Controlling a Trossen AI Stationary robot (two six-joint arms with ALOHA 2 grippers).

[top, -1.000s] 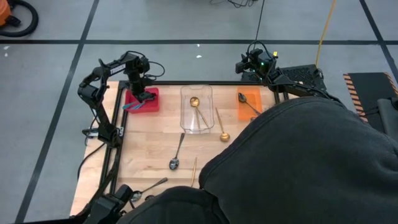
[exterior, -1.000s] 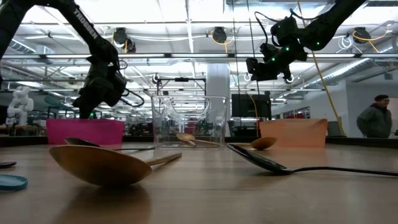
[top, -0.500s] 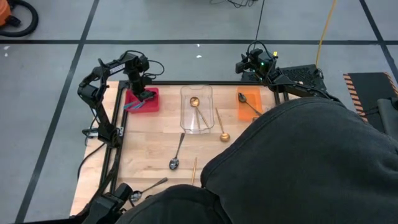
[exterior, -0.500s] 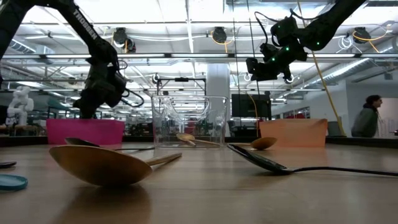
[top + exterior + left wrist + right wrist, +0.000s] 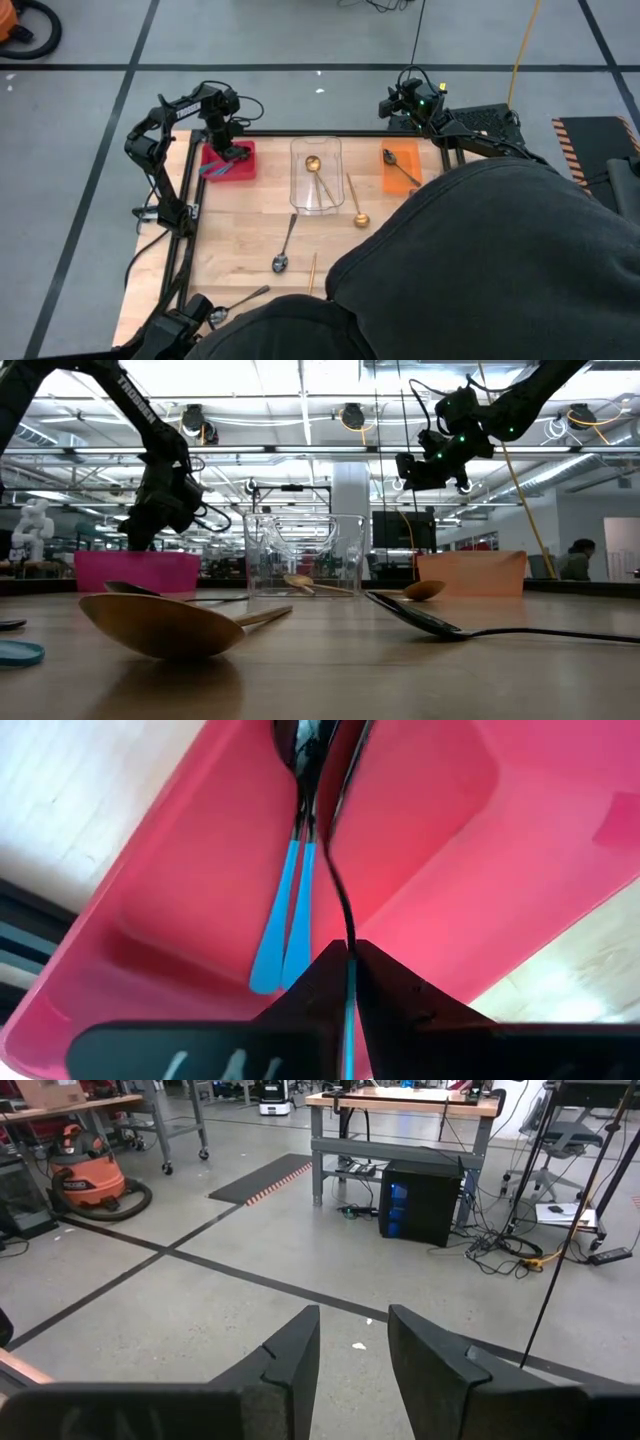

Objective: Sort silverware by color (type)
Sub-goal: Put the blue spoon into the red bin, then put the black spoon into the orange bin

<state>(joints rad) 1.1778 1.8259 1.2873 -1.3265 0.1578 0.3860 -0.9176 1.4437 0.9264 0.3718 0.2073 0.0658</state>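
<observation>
A pink tray (image 5: 243,170) stands at the table's far left, and my left gripper (image 5: 232,152) reaches down into it, shut on a blue-handled spoon (image 5: 346,890). Two more blue-handled spoons (image 5: 284,925) lie side by side on the tray's floor (image 5: 430,830). A clear container (image 5: 316,178) holds a gold spoon (image 5: 314,166). An orange tray (image 5: 402,170) holds a dark spoon (image 5: 401,170). Loose on the wood lie a gold spoon (image 5: 356,205), a dark spoon (image 5: 285,245) and another dark spoon (image 5: 238,301). My right gripper (image 5: 350,1342) hangs open beyond the table's far edge, with nothing between its fingers. My left gripper pinches the spoon's blue handle (image 5: 349,1005) between its two fingers, close to where the dark neck begins. The fingers come steeply from above and lie along the spoon. The spoon points away from them, bowl end (image 5: 345,745) low in the tray beside the other bowls.
A person in dark clothing (image 5: 480,270) leans over the table's near right part and hides it. A gold handle (image 5: 313,272) pokes out beside them. In the low view a gold spoon (image 5: 160,625) and a dark spoon (image 5: 430,622) lie close to the camera.
Both arms and all the spoons have kept still. Far behind the table a person has walked toward the left of the low view.
</observation>
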